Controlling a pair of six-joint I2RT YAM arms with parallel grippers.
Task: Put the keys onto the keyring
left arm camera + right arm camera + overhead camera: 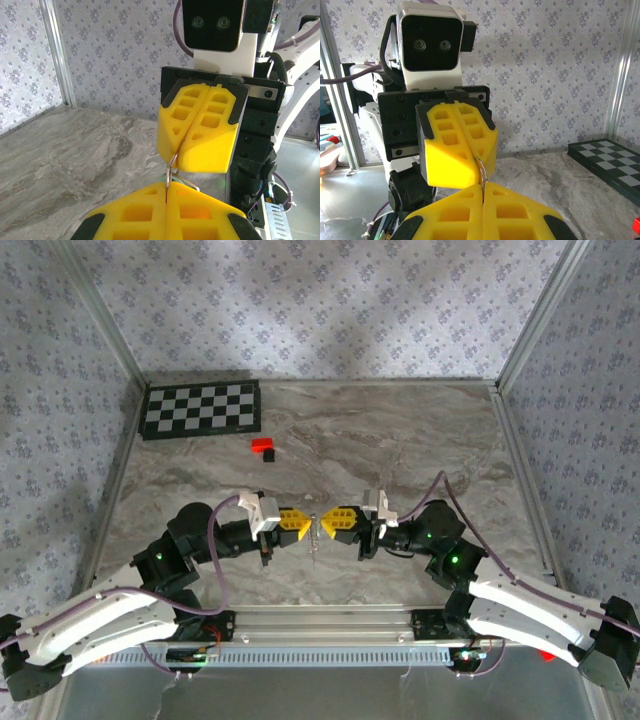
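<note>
High above the marble table (400, 440), well to the near side of the checkerboard (200, 410), the left gripper (300, 521) and right gripper (333, 520) meet tip to tip. Each is clamped shut on the thin keyring (171, 167) stretched between them. Threading looks unfinished to me, and I cannot make out the key.

surface: grey marbled table (400, 440) | on it: checkerboard mat (200, 408) far left; small red-and-black block (264, 448) near it

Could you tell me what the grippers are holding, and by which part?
Both pinch the thin keyring: left gripper on one side, right gripper on the opposite side.
</note>
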